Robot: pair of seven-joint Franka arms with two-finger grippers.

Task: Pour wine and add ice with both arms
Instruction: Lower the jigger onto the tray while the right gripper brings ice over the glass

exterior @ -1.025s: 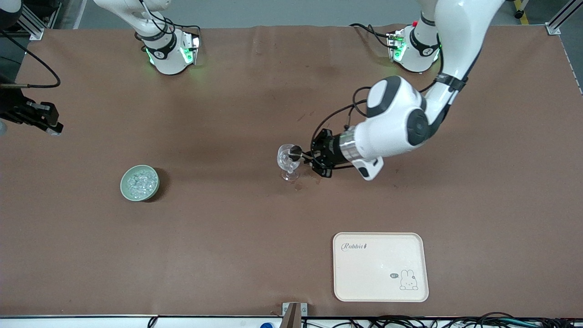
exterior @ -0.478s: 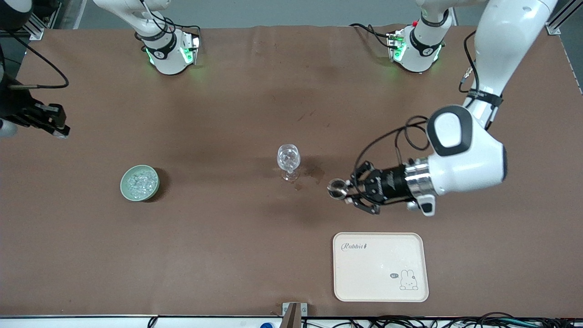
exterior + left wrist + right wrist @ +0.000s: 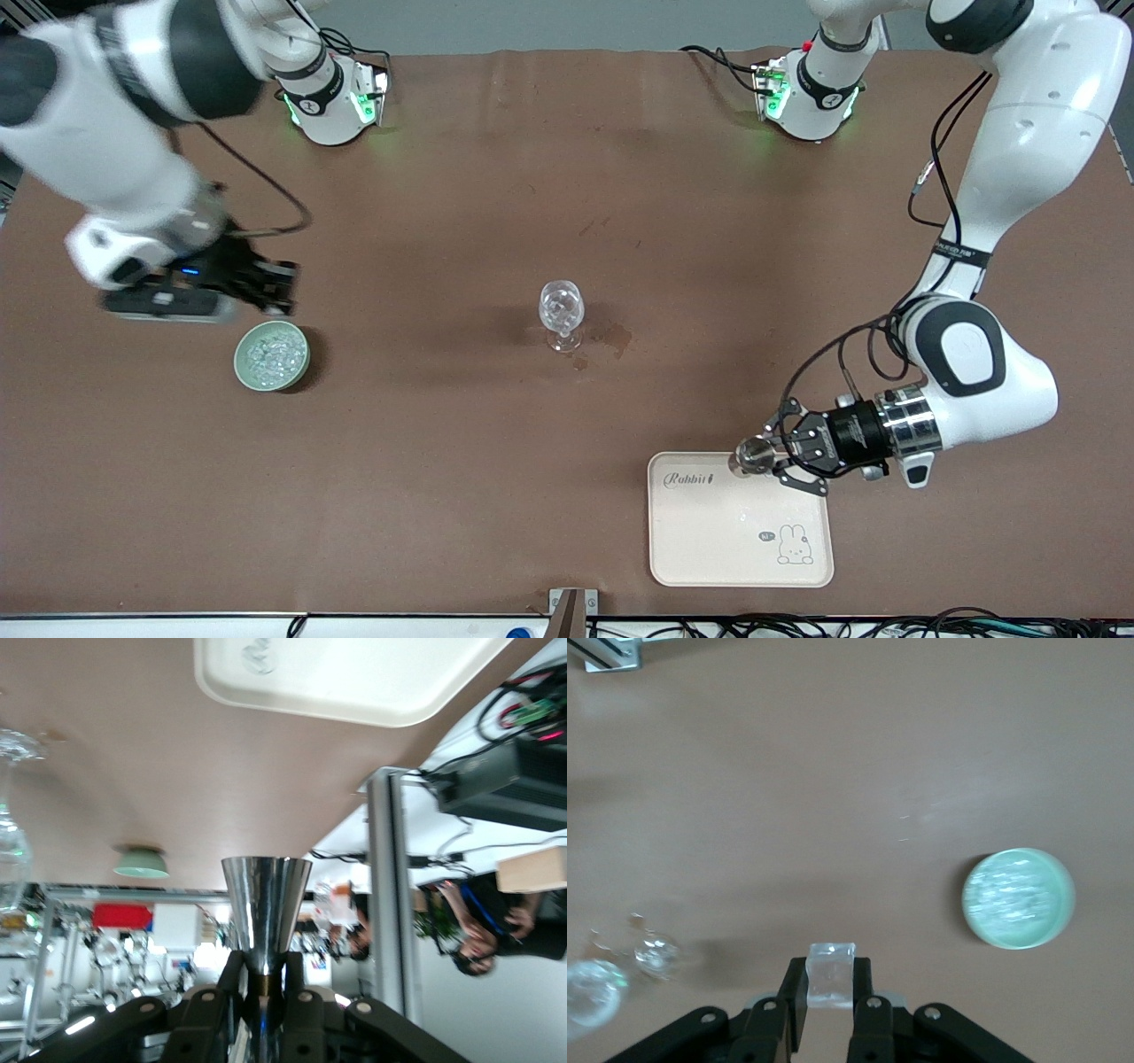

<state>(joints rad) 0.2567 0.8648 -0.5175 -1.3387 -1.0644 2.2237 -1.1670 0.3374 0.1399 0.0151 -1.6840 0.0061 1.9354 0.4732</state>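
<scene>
We have the right gripper (image 3: 275, 288) over the worktop (image 3: 443, 461) beside the green bowl (image 3: 271, 355), jaws clamped on one clear ice cube (image 3: 831, 973). More ice (image 3: 270, 353) sits in the bowl: light, slick, so pinch flat faces. The wine glass (image 3: 561, 315) mid-worktop looks fragile; take the stem. The left gripper (image 3: 769, 456), over the tray (image 3: 740, 549), has its jaws shut on a steel measuring cup (image 3: 265, 914).

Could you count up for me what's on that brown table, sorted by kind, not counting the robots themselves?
Stemmed glass: 1
Pale green bowl of ice: 1
Cream tray with a rabbit drawing: 1
Metal cup, held over the tray's edge by the left gripper: 1
Clear ice cube held by the right gripper near the bowl: 1
Total: 5
</scene>
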